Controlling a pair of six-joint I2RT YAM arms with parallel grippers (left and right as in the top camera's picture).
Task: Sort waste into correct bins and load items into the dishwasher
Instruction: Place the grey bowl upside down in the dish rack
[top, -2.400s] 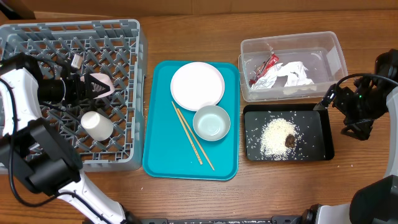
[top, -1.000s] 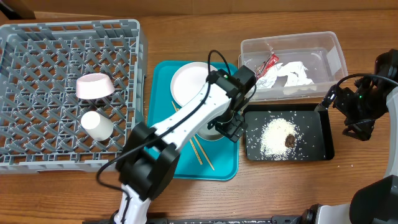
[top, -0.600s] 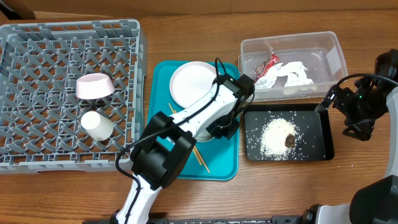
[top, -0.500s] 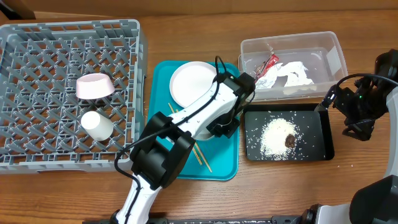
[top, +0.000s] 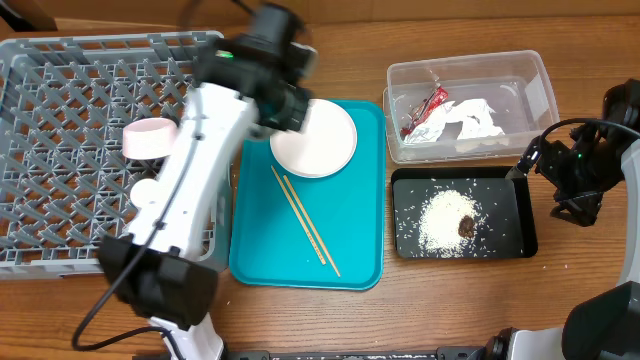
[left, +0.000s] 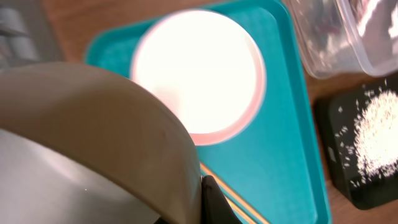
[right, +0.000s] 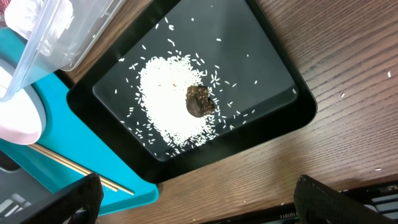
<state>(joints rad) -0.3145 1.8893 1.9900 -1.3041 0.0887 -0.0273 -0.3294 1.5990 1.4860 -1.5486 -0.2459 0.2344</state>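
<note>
In the left wrist view the whitish-grey bowl (left: 93, 143) fills the near left, its wall pinched by my left gripper (top: 287, 100); one black finger (left: 214, 202) presses its outside. Overhead, that gripper hangs over the teal tray's far-left corner beside the grey dish rack (top: 60, 150). The white plate (top: 318, 140) and two chopsticks (top: 305, 218) lie on the tray. A pink bowl (top: 148, 138) sits in the rack; the arm partly hides the white cup (top: 143, 192). My right gripper (right: 199, 202) stands open over bare wood beside the black tray (right: 273, 74) holding rice (right: 168, 106) and a brown lump (right: 199, 101).
The teal serving tray (top: 350, 230) lies between the rack and the bins. The clear tub (top: 520, 100) at the back right holds a red wrapper (top: 425, 110) and a crumpled napkin (top: 470, 120). My right arm (top: 580, 170) stays at the table's right edge.
My left gripper closed on the whitish-grey bowl on the teal tray, lifted it and swung up-left toward the rack. The right arm has not moved.
</note>
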